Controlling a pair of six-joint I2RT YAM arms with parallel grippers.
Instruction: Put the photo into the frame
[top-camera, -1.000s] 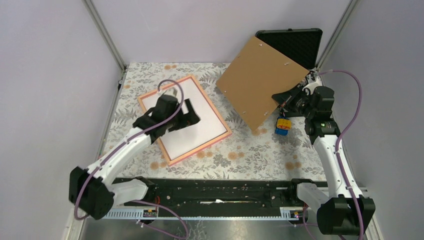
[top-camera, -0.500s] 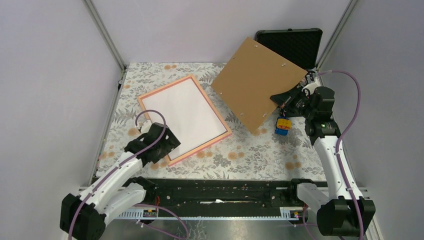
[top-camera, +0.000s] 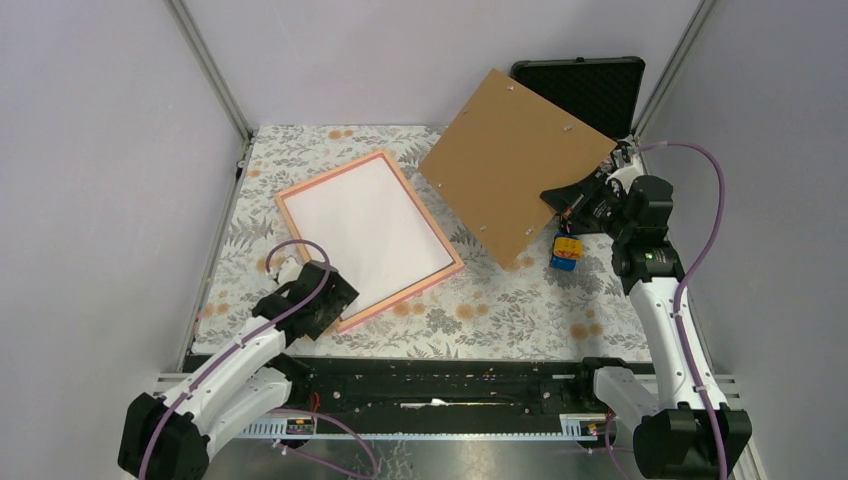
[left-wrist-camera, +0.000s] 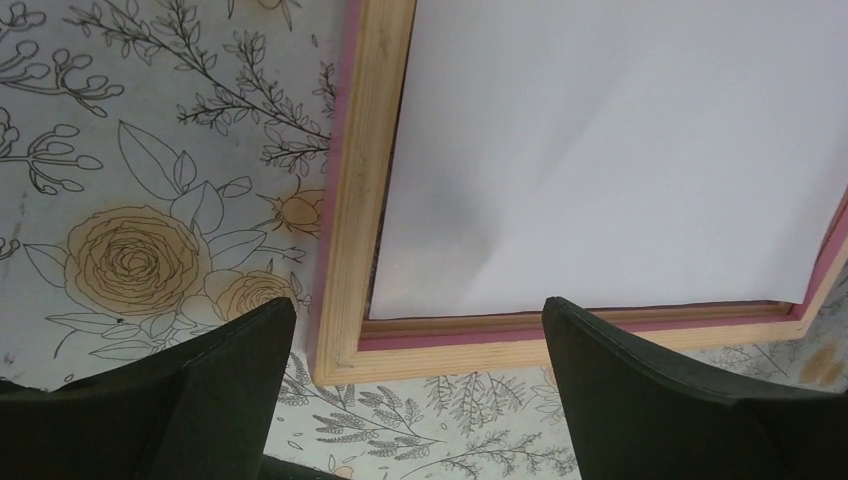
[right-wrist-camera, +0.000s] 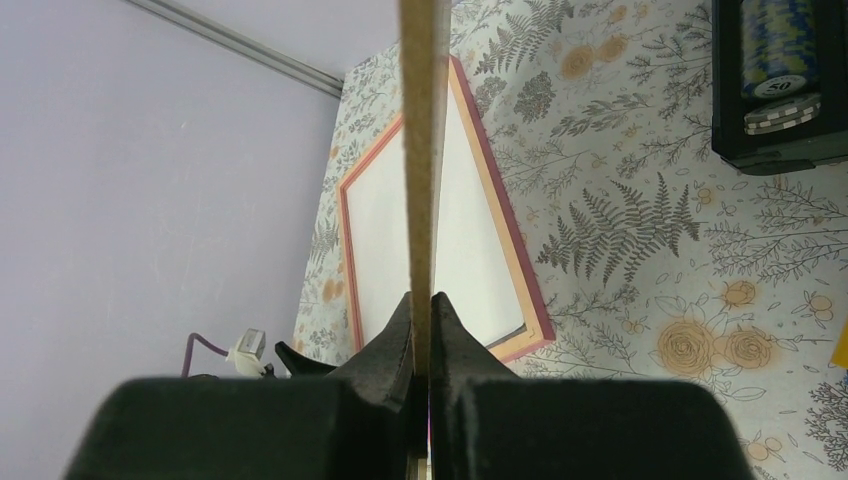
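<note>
The photo (top-camera: 368, 232) lies white back up inside the frame (top-camera: 330, 176), which rests flat on the flowered tablecloth (top-camera: 500, 300) at the left of the table. In the left wrist view its near corner sits down in the recess. The lower edge runs along the inner lip, and a thin dark gap shows along one side. The printed face is hidden.

What has changed is the left arm. A second ago the left gripper (top-camera: 325, 302) was over the middle of the sheet. Now it is pulled back to the frame's near corner, its jaws spread wide with nothing between them, above the corner and not touching it. The photo and the frame lie just as they did a second ago, so the release has not disturbed them.

The right gripper (right-wrist-camera: 422, 305) is clamped on the edge of the brown backing board (top-camera: 510, 165). It holds the board tilted in the air at the far right, in front of the open black case (top-camera: 600, 85). The board has edged slightly toward the frame over that second.

By my reading, the photo is in and the left arm is coming down at the frame's near corner. What likely remains is laying the board over the photo.
</note>
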